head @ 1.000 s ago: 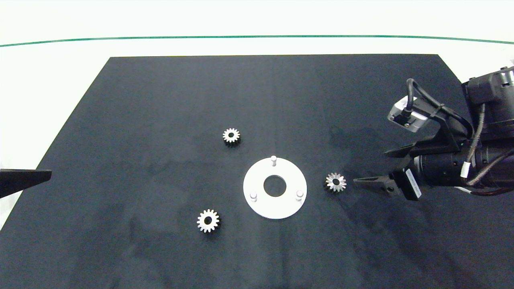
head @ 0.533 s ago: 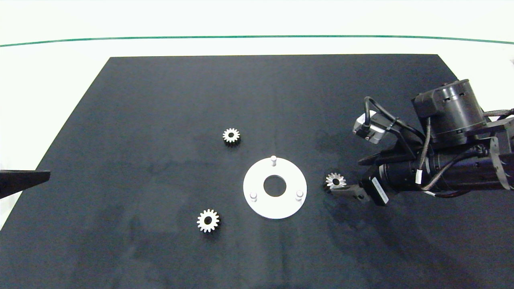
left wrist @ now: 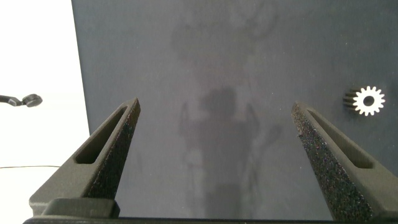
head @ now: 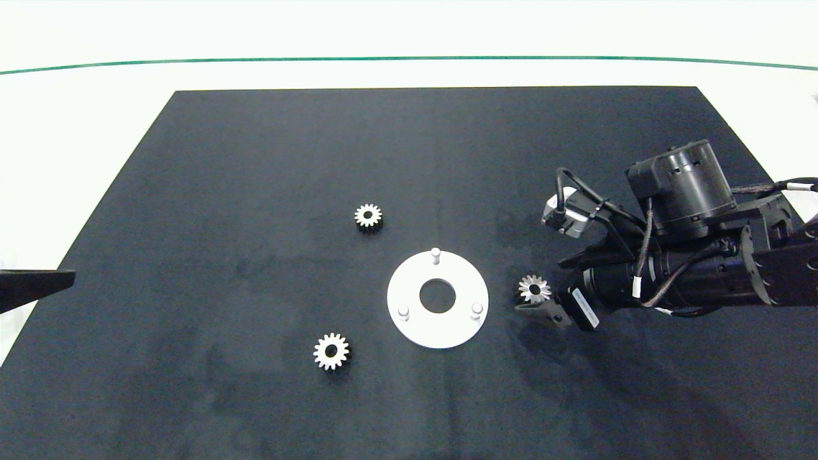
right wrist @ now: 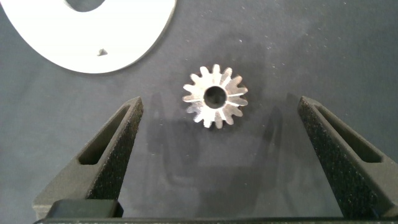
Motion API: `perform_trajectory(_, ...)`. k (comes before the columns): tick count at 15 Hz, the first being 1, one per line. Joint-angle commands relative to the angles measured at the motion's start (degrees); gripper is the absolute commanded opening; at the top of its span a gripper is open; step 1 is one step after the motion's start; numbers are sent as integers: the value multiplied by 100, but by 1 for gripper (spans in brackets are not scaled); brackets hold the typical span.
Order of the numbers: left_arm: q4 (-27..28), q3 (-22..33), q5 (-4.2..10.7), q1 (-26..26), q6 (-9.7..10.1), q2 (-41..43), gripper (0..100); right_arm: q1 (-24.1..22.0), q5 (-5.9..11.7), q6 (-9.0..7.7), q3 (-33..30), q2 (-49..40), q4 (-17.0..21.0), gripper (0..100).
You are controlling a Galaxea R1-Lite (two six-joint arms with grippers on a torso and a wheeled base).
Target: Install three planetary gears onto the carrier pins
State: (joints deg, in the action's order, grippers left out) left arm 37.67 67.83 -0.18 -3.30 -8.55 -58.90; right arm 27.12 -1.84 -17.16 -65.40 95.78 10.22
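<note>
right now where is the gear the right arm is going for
In the head view that gear lies flat on the black mat, just right of the white disc, between the open right hand.

Three silvery-white planetary gears (head: 535, 289) (head: 368, 216) (head: 331, 351), each with a dark centre hole, lie on a matte black mat (head: 255, 160) faintly mottled with darker smudges. The disc (head: 409, 319) and its carrier pins (head: 435, 255) are plain white. The tabletop (head: 96, 108) is off-white, crossed by a thin green line (head: 255, 61). The right gripper (right wrist: 217, 158) has dark grey, grainy finger pads (right wrist: 339, 158); its arm (head: 690, 281) is black with a white label.
</note>
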Motion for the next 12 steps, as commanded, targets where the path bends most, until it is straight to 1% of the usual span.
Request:
perform_trajectory(1,21,2,1,-4,-7,37,100,12,114,-85,-8,55,7,99)
perform_trajectory(3,4,46,1,-4,2,90,100,12,114,-94,-25,107,7,96)
perform_trajectory(4,4,46,1,-4,2,160,100,12,131,-94,-34,143,7,93)
perform_trajectory(5,4,46,1,-4,2,178,100,12,166,-94,-34,178,7,91)
perform_trajectory(6,4,46,1,-4,2,178,100,12,254,-103,-60,239,7,90)
perform_trajectory(7,4,46,1,5,2,178,100,12,298,-94,-95,283,7,87)
perform_trajectory(12,4,46,1,5,2,186,100,91,316,-103,-210,353,7,78)
